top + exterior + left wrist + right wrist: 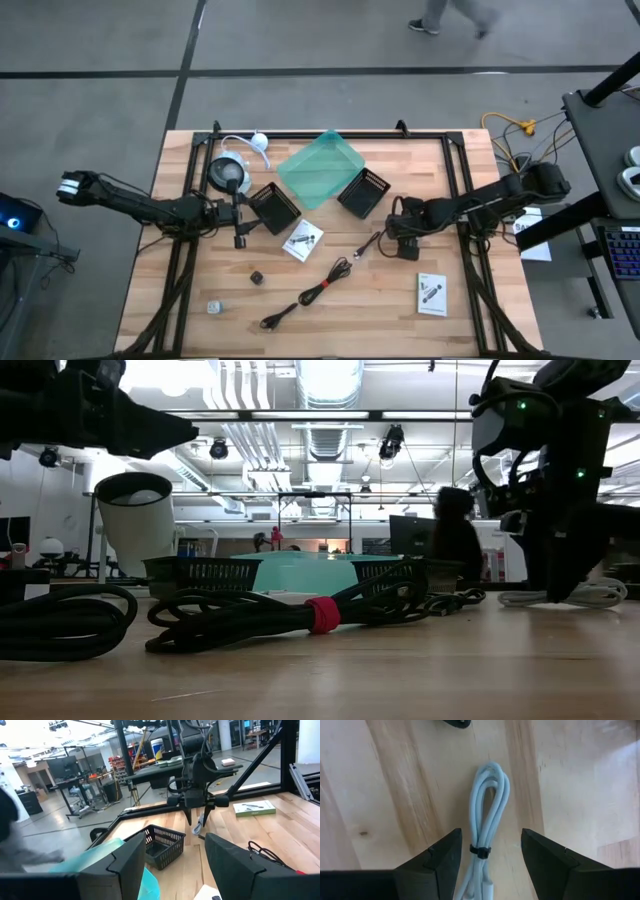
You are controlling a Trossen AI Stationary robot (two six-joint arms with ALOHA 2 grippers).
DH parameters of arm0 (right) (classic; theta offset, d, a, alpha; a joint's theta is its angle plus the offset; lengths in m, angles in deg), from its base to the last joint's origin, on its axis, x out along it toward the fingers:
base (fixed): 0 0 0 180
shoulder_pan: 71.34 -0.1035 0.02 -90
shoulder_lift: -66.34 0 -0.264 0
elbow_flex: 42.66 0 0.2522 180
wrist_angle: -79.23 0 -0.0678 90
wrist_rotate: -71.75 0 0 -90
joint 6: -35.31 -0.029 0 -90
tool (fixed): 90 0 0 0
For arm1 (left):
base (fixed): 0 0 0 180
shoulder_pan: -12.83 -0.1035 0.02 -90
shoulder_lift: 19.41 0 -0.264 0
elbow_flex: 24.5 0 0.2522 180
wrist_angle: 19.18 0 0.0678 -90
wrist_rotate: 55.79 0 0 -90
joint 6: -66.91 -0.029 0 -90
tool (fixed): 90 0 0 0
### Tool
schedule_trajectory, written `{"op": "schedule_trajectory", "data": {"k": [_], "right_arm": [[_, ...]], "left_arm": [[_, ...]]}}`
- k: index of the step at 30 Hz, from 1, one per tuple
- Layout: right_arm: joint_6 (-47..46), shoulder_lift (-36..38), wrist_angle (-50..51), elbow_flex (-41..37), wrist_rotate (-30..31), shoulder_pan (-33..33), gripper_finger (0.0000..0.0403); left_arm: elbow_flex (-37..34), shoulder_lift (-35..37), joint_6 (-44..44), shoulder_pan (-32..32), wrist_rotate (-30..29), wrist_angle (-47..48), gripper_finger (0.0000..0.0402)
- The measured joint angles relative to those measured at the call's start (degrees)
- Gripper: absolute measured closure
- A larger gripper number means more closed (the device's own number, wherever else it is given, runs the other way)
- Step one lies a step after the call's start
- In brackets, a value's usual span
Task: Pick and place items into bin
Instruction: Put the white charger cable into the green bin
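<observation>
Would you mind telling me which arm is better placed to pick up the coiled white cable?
The right. Its pincer hangs open directly over the white cable, fingers either side. The left pincer sits across the table by a black basket.

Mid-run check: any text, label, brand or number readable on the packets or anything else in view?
No text can be read anywhere.
White printed packet mid-table: dark print, too small to read.
White printed packet near the right arm: dark print, too small.
Green-and-white packet in the left wrist view: blurred, unreadable.
</observation>
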Motion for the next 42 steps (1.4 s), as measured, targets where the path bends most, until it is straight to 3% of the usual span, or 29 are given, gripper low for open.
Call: {"op": "schedule_trajectory", "data": {"k": [9,23,35,42], "right_arm": [[0.00,-1.72,-0.02,0.11,-1.27,0.00,0.0238],[0.24,-1.72,0.35,0.07,-2.76,0.00,0.0376],[0.66,-0.70,0.39,0.04,-2.30,0.02,0.0375],[1.96,-0.26,0.37,3.74,-2.32,0.02,0.0375]], "left_arm": [[0.00,0.11,0.00,0.00,0.01,-0.02,0.0213],[-0.01,0.23,-0.01,0.04,-0.13,-0.01,0.0213],[-0.02,0.28,0.00,0.04,-0.15,-0.04,0.0213],[-0.02,0.25,0.00,0.02,-0.15,-0.03,0.0213]]}}
